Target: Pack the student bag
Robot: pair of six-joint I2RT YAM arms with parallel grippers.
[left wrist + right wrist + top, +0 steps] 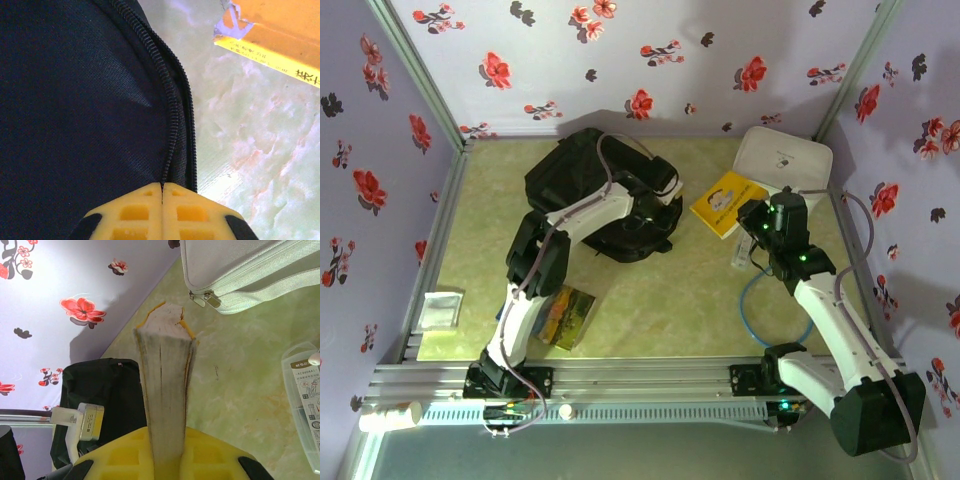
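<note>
The student bag point(582, 185), a black fabric backpack, lies at the back left of the table. My left gripper point(669, 203) is at its right edge. Close up, the left gripper point(161, 186) is shut, and the bag's zipper track point(172, 115) runs straight in between its yellow fingertips. My right gripper point(753, 220) is shut on a yellow-covered book point(726, 203) just right of the bag. In the right wrist view this gripper point(167, 440) clamps the book point(165, 375) by its grey page edges, the bag point(107, 395) lying to the left beyond.
A white zip case point(783, 160) lies at the back right, close behind the book. A clear plastic packet point(306, 405) and a blue cable point(760, 305) lie near the right arm. Another book point(567, 316) lies under the left arm, a small white packet point(440, 308) at the left rail.
</note>
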